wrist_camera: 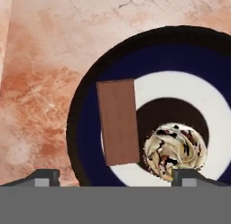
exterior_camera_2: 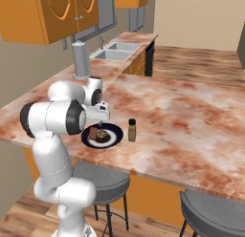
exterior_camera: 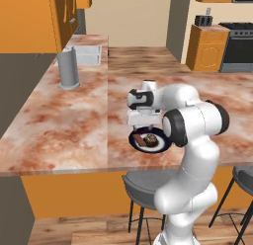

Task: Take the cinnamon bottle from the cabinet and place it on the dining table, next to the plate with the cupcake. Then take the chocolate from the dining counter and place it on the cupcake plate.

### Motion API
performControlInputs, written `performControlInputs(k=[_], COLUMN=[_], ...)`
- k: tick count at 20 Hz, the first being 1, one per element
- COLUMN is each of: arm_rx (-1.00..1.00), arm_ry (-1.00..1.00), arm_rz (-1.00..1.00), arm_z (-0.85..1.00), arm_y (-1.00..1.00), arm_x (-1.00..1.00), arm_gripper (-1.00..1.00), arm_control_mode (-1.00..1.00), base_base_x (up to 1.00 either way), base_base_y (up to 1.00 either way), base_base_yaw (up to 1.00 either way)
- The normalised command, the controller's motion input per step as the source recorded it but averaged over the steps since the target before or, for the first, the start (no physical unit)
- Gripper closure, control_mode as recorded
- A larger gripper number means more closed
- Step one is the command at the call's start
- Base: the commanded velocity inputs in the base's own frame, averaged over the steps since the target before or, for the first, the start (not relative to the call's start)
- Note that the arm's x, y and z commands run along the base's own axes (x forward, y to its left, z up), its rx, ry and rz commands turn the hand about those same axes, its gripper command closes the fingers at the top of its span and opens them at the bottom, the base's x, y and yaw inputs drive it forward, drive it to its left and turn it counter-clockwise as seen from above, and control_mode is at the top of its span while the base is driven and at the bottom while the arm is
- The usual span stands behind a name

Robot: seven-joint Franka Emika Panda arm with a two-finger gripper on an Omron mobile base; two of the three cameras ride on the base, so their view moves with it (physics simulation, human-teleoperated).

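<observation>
One chocolate (wrist_camera: pixel 118 122), one cupcake (wrist_camera: pixel 176 149), one plate (wrist_camera: pixel 85 123)

Even, bright, flat light all round, with no glare anywhere. Soft shadow sits under the tabletop (exterior_camera: pixel 59 120) edge and around the stools (exterior_camera_2: pixel 210 210). Both base views look grainy and slightly soft; the hand view is sharper, the plate (wrist_camera: pixel 90 105) rim crisp, nothing warped at the edges.

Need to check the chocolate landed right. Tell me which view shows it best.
Hand view: the chocolate lies flat on the plate beside the cupcake, large and unobstructed. The base views show it as a small brown piece, partly crowded by the arm.
</observation>
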Motion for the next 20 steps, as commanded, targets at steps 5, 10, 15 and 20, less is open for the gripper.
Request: performControlInputs(k=[5,10,15,20], arm_rx=[0.00,-0.02,0.00,0.00], arm_ry=[-0.16,-0.09,-0.05,-0.02], arm_rz=[0.00,0.00,0.00,0.00], arm_z=[0.18,0.13,0.22,0.29], arm_y=[-0.11,-0.20,-0.21,-0.18], arm_x=[-0.93,-0.91,-0.88,-0.89], arm_gripper=[-1.00,-1.00,-1.00,-1.00], arm_control_mode=[-1.00,-1.00,-1.00,-1.00], base_base_x=[0.00,0.00,0.00,0.00], base_base_y=[0.00,0.00,0.00,0.00], base_base_yaw=[0.00,0.00,0.00,0.00])
